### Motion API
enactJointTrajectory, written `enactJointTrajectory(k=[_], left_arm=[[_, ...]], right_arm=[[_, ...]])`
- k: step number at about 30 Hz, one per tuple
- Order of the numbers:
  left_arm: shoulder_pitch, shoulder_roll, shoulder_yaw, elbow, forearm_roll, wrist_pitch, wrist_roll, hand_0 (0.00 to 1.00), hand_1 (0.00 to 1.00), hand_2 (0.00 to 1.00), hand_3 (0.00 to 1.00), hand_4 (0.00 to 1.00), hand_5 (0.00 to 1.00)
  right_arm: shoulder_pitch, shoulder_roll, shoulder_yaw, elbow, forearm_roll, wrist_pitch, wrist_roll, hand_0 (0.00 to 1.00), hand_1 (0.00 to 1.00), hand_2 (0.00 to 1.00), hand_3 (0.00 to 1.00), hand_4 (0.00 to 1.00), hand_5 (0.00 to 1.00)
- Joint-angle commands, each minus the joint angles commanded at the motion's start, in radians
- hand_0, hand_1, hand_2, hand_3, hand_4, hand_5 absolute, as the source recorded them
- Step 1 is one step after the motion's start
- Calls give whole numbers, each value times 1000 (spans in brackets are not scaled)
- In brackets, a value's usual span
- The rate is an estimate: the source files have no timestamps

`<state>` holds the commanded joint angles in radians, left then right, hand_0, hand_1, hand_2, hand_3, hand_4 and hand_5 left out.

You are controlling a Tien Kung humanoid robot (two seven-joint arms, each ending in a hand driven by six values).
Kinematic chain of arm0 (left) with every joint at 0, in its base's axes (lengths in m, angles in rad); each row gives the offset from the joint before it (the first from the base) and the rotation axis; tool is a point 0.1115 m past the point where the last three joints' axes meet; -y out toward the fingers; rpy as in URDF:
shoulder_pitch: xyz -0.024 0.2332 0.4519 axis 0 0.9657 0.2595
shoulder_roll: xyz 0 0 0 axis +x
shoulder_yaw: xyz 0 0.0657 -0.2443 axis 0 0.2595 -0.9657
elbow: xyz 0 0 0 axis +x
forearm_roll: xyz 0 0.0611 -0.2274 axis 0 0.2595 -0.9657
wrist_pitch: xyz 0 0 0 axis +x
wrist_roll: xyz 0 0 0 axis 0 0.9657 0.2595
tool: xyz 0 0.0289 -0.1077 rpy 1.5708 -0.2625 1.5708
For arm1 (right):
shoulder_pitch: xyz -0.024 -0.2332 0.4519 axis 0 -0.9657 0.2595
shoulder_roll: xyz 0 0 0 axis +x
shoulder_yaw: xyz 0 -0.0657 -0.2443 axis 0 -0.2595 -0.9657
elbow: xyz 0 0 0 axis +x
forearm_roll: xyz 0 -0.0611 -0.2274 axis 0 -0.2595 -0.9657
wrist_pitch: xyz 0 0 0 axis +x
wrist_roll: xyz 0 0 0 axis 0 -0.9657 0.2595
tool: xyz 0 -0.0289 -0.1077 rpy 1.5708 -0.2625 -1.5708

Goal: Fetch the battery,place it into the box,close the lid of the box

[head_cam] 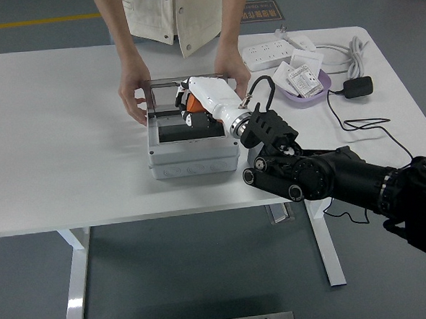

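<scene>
Reaching in from the lower right, the black right arm (pixel 330 178) ends in a white right hand (pixel 202 99) over the open grey box (pixel 191 150). Its fingers point down into the box's far part, curled around an orange battery (pixel 189 103) that they hold. Just beyond the fingertips, the box's lid (pixel 187 83) stands tilted up at the far edge. A person's two hands (pixel 133 99) hold that lid, one on each side of the robot's fingers, at the white table (pixel 60 140).
</scene>
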<state>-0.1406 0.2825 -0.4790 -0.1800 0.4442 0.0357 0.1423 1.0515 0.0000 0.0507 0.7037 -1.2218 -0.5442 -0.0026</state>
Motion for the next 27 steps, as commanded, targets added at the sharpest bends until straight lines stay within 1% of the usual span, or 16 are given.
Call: enactJointTrajectory(k=[5,6,11,12,22,27], left_arm=[[0,3,-1,0,4,0,1,632,779,693,703,693,242],[1,3,-1,0,5,0,2,632,778,693,702,691,238],[-1,3,2,0,5,0,2,632,778,693,702,691,238],[-2,3,4,0,4,0,2,632,778,690,701,687,235],[-5,4,0,0,12,0,6,632,778,689,700,684,232],[-4,3,-2,0,14,0,7,632,778,689,700,684,230]], right_arm=[[13,0,-26,-23,67,-19,14,142,205,278,227,2,2],[16,0,-28,-24,74,-21,16,159,211,287,233,2,2],[26,0,-41,-25,89,-26,19,159,211,287,233,2,2],[27,0,-42,-25,87,-25,18,181,223,298,241,2,2],[30,0,-37,-7,68,-17,26,184,225,300,243,2,2],[27,0,-43,18,84,-29,50,188,227,301,244,2,2]])
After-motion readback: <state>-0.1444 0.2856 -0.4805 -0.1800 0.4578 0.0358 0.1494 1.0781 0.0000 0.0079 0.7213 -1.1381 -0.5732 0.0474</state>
